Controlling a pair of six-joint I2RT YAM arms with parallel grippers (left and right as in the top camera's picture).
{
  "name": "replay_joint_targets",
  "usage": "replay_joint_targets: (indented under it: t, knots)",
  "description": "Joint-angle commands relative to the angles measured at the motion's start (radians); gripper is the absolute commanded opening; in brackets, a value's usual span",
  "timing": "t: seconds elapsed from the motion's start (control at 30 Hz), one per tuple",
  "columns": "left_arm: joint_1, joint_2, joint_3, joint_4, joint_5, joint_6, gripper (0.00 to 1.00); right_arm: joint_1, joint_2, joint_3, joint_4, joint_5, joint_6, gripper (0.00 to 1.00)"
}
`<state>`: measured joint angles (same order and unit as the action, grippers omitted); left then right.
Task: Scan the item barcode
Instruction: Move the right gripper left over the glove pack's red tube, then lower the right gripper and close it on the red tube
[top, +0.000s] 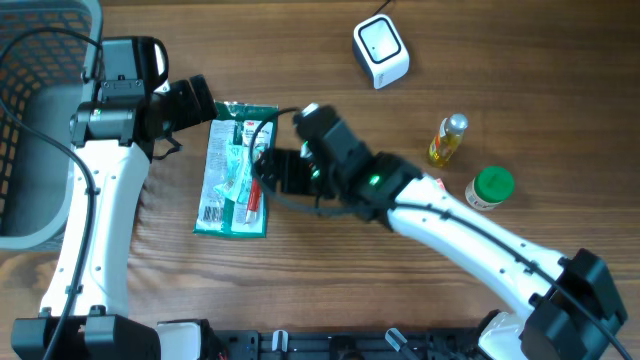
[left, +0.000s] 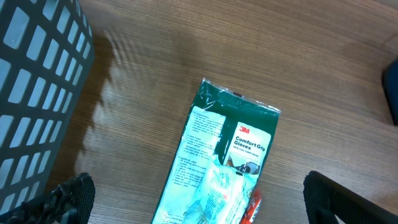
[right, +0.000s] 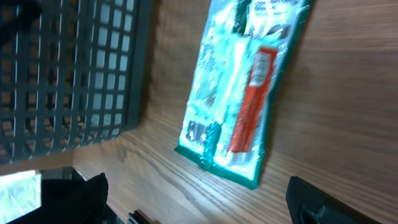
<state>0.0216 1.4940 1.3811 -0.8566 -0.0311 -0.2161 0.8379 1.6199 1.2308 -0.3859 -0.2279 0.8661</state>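
Observation:
The item is a flat green pack of gloves (top: 232, 172) lying on the wooden table, with a red strip and a barcode (top: 211, 213) at its near end. My left gripper (top: 200, 103) hovers at the pack's far top corner. In the left wrist view its fingers (left: 67, 199) stand open, wide of the pack (left: 224, 155) below them. My right gripper (top: 266, 170) hangs over the pack's right edge. It is open too, with the pack (right: 239, 93) and its red strip below, between its fingers. The white scanner (top: 381, 50) sits at the back.
A grey mesh basket (top: 30, 150) stands at the left edge, close to the pack (right: 68, 74). A small yellow bottle (top: 449, 140) and a green-lidded jar (top: 490, 187) stand to the right.

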Motion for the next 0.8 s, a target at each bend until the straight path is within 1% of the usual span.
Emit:
replay_joint_targets:
  t: [0.0, 0.1, 0.2, 0.4, 0.77]
  knots:
    - [0.004, -0.007, 0.014, 0.002, 0.004, -0.009, 1.0, 0.067, 0.026, -0.01, 0.021, 0.146, 0.054, 0.87]
    - [0.004, -0.007, 0.014, 0.002, 0.004, -0.009, 1.0, 0.111, 0.042, -0.01, 0.025, 0.204, 0.053, 0.84]
    - [0.004, -0.007, 0.014, 0.003, 0.004, -0.009, 1.0, 0.146, 0.065, -0.01, 0.034, 0.237, 0.049, 0.84]
    - [0.004, -0.007, 0.014, 0.003, 0.004, -0.009, 1.0, 0.187, 0.159, -0.01, 0.081, 0.239, 0.024, 0.83]
    - [0.004, -0.007, 0.014, 0.003, 0.004, -0.009, 1.0, 0.21, 0.236, -0.01, 0.149, 0.228, 0.023, 0.82]
